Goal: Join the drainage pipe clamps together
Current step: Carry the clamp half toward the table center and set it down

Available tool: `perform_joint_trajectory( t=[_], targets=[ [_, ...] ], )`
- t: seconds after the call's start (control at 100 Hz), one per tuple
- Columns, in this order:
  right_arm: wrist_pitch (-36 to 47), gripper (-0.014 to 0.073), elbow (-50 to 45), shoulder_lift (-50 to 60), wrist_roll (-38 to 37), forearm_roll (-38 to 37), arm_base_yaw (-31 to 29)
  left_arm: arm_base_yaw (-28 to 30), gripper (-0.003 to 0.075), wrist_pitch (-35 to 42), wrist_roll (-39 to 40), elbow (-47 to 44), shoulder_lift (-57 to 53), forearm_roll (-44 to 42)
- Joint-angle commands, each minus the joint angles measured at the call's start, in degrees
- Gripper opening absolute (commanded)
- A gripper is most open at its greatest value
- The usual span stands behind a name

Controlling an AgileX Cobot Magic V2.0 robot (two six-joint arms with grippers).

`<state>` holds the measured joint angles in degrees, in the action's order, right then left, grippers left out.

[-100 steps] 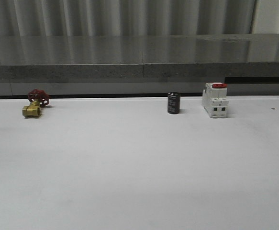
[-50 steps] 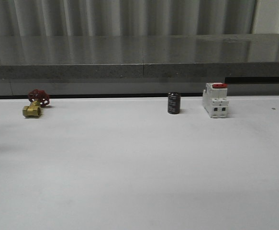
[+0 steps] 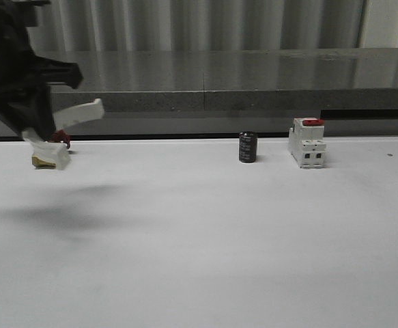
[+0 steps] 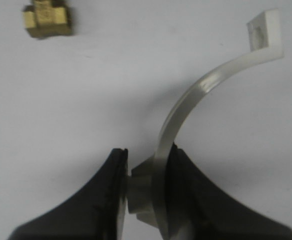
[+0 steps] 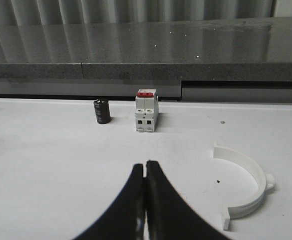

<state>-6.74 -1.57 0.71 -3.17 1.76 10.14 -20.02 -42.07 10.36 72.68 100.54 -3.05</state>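
Observation:
One white drainage pipe clamp half [image 4: 196,95] hangs above the table with my left gripper [image 4: 147,161] shut on its outer lug and band. In the front view that gripper [image 3: 38,128] is high at the far left. The clamp half [image 3: 79,113] curves out to the right and down in front of the brass valve. The other clamp half [image 5: 246,180] lies flat on the table, to the right of my right gripper [image 5: 144,165]. That gripper is shut with nothing between its fingers and hovers well above the white surface.
A brass valve [image 3: 43,161] with a red handwheel sits at the back left, below the held clamp. A black cylinder [image 3: 248,147] and a white breaker [image 3: 306,143] with a red switch stand at the back. A grey ledge [image 3: 205,99] runs behind the table.
My left arm has come into the front view from the left, carrying the clamp half in the air. Nothing on the table has moved.

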Motion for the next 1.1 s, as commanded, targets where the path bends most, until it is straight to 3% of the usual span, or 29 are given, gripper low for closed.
perform_joint_trajectory(
  t=[0.0,0.23,1.09],
  targets=[
    [4.4,-0.0067,1.0,1.0,0.2,-0.3,0.1,-2.9,-0.0021,2.3,3.6,1.4,-0.1,-1.0],
    [4.4,-0.0067,1.0,1.0,0.2,-0.3,0.1,-6.2,-0.0020,3.1,7.1,1.5,4.8,-1.0],
    [4.4,-0.0067,1.0,1.0,0.2,-0.3,0.1,-7.9,-0.0020,2.4,9.8,6.0,11.3,-1.3]
  ],
)
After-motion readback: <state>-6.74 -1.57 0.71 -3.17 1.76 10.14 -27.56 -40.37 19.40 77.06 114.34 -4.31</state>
